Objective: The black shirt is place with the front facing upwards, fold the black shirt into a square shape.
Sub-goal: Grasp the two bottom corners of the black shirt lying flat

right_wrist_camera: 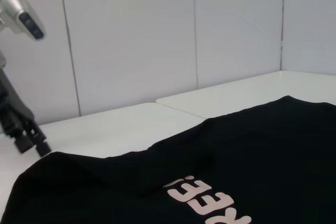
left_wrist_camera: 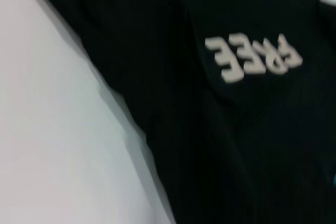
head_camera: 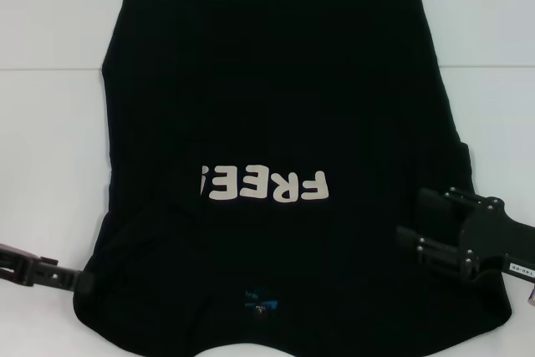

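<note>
Black shirt (head_camera: pixel 276 123) on white counter (head_camera: pixel 50 140): sides look folded in, not yet square.
Left gripper (head_camera: pixel 79 280) at near-left edge, right gripper (head_camera: pixel 410 223) at near-right; jaws open on both.

On your left, the white counter (head_camera: pixel 50 165) lies bare beside the black shirt (head_camera: pixel 276 98), so a pincer can pass along that edge. The left pincer (head_camera: pixel 79 280) sits at the shirt's near left corner. On the right, the right pincer (head_camera: pixel 418 221) hangs over the shirt's edge and blocks that side. A wall (right_wrist_camera: pixel 157 35) closes the counter's far side.
</note>
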